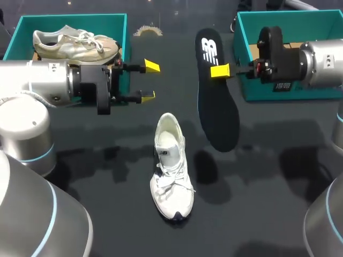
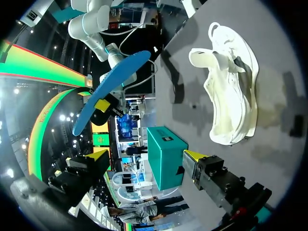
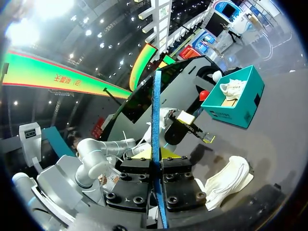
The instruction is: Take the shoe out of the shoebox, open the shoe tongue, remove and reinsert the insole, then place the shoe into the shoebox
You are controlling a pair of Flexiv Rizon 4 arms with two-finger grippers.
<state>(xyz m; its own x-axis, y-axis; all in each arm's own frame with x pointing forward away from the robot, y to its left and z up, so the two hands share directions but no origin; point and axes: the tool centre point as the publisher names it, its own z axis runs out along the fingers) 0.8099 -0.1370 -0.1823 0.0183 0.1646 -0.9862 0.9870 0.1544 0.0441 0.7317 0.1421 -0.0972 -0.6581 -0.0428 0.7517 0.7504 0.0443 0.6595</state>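
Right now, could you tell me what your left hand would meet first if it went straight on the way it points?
Probably the insole in my right hand, though depth is unclear.

Head view overhead, opposed wrists share shoe (image 2: 231, 91)

Dark matte surface (image 1: 268, 176). White lace-up sneaker (image 1: 170, 171) stands upright near the middle, toe toward the near edge. Open teal cardboard shoebox (image 1: 69, 21) at far-left corner; second teal shoebox (image 1: 316, 94) at far-right corner.
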